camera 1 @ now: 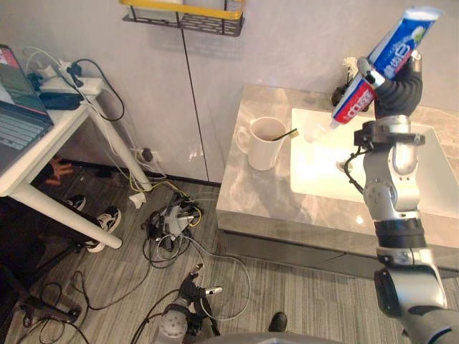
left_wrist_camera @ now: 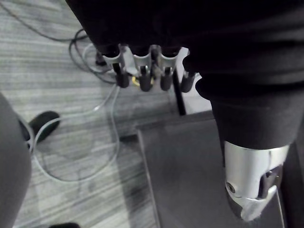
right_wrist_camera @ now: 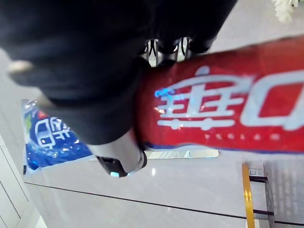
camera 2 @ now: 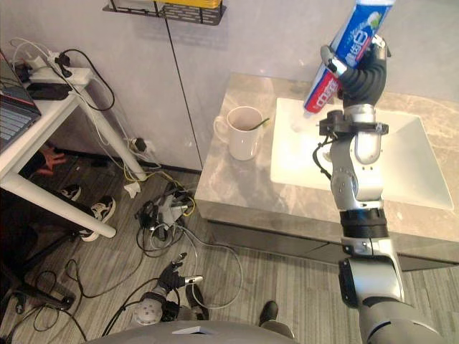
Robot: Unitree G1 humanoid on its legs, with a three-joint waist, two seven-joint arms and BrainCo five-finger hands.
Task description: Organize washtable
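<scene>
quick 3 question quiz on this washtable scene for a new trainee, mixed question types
1. Multiple choice: what does the right hand hold up over the washtable?
A) a sponge
B) a toothpaste tube
C) a towel
2. True or false: the white mug stands inside the sink.
3. Fill in: the toothbrush rests in the ____.

Key
1. B
2. False: it stands on the counter, beside the sink.
3. mug
</scene>
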